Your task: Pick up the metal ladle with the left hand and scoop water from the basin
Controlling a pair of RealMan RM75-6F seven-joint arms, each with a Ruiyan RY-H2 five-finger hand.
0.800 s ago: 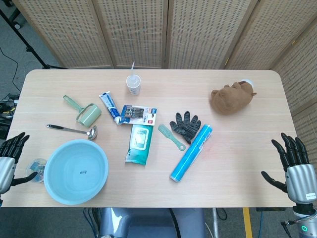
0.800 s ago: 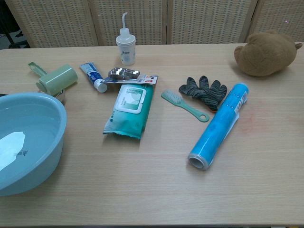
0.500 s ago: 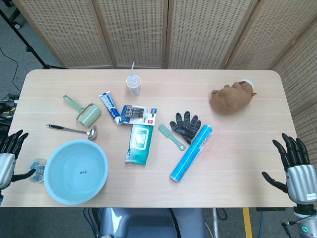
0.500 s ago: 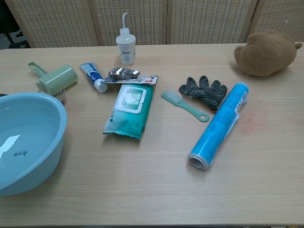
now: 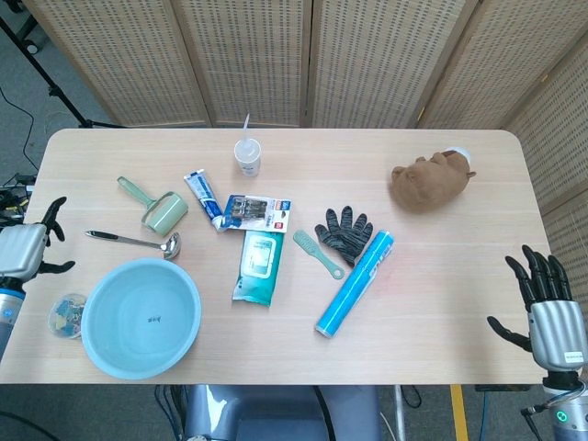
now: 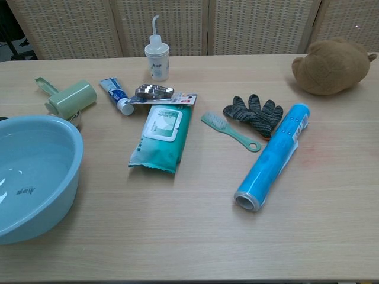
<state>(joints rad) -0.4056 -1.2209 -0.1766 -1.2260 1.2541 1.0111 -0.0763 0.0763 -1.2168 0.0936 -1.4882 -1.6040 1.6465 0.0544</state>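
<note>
Ladle [image 5: 138, 242] between lint roller [image 5: 158, 209] and basin [image 5: 188, 317].

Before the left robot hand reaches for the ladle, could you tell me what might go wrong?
The ladle lies flat, its thin handle hard to pinch. Its bowl sits close to the basin rim, so a bump could slosh water. The lint roller lies just behind and could get knocked as the left robot hand comes in.
</note>
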